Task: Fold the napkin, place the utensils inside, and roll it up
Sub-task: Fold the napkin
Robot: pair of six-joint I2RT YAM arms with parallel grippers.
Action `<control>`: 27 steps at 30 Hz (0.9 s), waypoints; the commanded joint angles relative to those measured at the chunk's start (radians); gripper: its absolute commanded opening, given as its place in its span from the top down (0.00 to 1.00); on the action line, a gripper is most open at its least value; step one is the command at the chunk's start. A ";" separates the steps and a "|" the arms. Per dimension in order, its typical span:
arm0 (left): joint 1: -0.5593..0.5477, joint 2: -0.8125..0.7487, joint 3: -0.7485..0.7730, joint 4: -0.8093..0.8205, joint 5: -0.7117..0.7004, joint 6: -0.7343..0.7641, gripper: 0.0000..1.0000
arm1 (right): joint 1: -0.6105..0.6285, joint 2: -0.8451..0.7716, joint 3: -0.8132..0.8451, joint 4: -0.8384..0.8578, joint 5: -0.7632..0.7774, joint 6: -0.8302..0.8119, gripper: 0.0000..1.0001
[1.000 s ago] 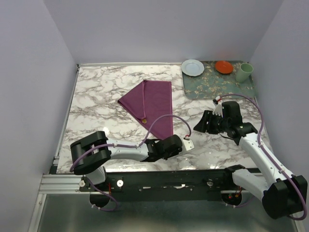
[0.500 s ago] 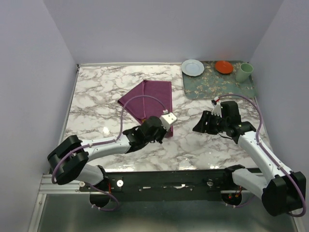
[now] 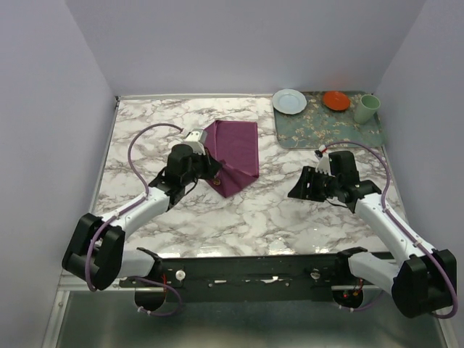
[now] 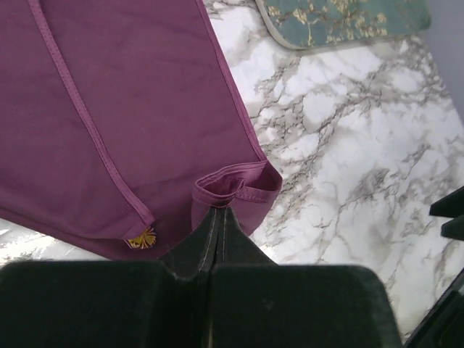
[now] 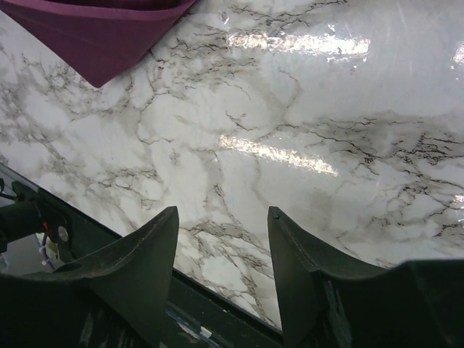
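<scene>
Folding half done: plum-purple square cloth napkin lies partly doubled on white marbled desk, left claw clenched on its curled corner, right claw spread, empty, well apart; knife unseen, insertion and rolling remain.

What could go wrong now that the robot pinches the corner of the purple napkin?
1. The left gripper seems to hold only a thin curl of the napkin at its corner, so the cloth might slip out.
2. Pulling could drag the whole napkin across the smooth marble table and spoil the fold. The right gripper hangs open, away from the cloth, so nothing pins it down.
</scene>
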 commanded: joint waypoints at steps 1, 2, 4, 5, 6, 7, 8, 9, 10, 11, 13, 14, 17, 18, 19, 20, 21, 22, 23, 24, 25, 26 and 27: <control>0.070 -0.012 0.034 0.056 0.121 -0.132 1.00 | -0.006 0.014 -0.006 0.028 -0.022 -0.016 0.39; 0.091 -0.014 0.034 0.059 0.127 -0.138 1.00 | -0.006 0.016 -0.007 0.031 -0.024 -0.016 0.39; 0.109 -0.017 0.043 0.064 0.133 -0.144 1.00 | -0.008 0.020 -0.008 0.034 -0.025 -0.014 0.39; 0.119 -0.020 0.045 0.061 0.133 -0.147 1.00 | -0.006 0.022 -0.008 0.037 -0.028 -0.014 0.39; 0.143 -0.018 0.049 0.062 0.135 -0.155 1.00 | -0.008 0.023 -0.008 0.037 -0.030 -0.013 0.39; 0.154 -0.020 0.057 0.059 0.139 -0.162 1.00 | -0.005 0.027 -0.008 0.038 -0.033 -0.014 0.39; 0.166 -0.020 0.059 0.059 0.142 -0.168 1.00 | -0.008 0.028 -0.008 0.040 -0.035 -0.013 0.39; 0.194 -0.020 0.063 0.059 0.145 -0.171 1.00 | -0.006 0.027 -0.007 0.040 -0.036 -0.013 0.39; 0.205 -0.021 0.066 0.058 0.147 -0.181 1.00 | -0.006 0.028 -0.007 0.040 -0.035 -0.013 0.39; 0.217 -0.026 0.068 0.059 0.147 -0.182 1.00 | -0.006 0.025 -0.007 0.040 -0.036 -0.014 0.39; 0.243 -0.023 0.086 0.047 0.153 -0.176 1.00 | -0.006 0.023 -0.008 0.038 -0.038 -0.014 0.39; 0.251 -0.011 0.095 0.041 0.168 -0.172 1.00 | -0.006 0.022 -0.008 0.040 -0.039 -0.014 0.39; 0.289 0.012 0.123 0.029 0.185 -0.171 1.00 | -0.006 0.023 -0.011 0.040 -0.042 -0.011 0.39; 0.300 0.021 0.131 0.027 0.202 -0.172 1.00 | -0.006 0.023 -0.013 0.040 -0.042 -0.010 0.39; 0.306 0.034 0.147 0.021 0.213 -0.172 1.00 | -0.006 0.023 -0.013 0.041 -0.045 -0.010 0.39; 0.317 0.043 0.157 0.015 0.217 -0.170 1.00 | -0.006 0.023 -0.014 0.043 -0.047 -0.010 0.39; 0.320 0.063 0.164 0.012 0.223 -0.164 1.00 | -0.006 0.025 -0.014 0.043 -0.047 -0.010 0.39; 0.321 0.072 0.178 0.004 0.228 -0.162 1.00 | -0.006 0.025 -0.013 0.044 -0.045 -0.010 0.39; 0.329 0.086 0.184 -0.002 0.231 -0.161 1.00 | -0.006 0.027 -0.013 0.046 -0.048 -0.011 0.39; 0.332 0.094 0.189 -0.008 0.234 -0.162 1.00 | -0.006 0.027 -0.013 0.044 -0.048 -0.010 0.39; 0.335 0.100 0.197 -0.014 0.239 -0.162 1.00 | -0.006 0.028 -0.013 0.044 -0.048 -0.011 0.39; 0.338 0.109 0.200 -0.016 0.242 -0.162 1.00 | -0.006 0.030 -0.014 0.047 -0.050 -0.014 0.39; 0.344 0.111 0.200 -0.016 0.243 -0.164 1.00 | -0.008 0.031 -0.014 0.049 -0.053 -0.014 0.39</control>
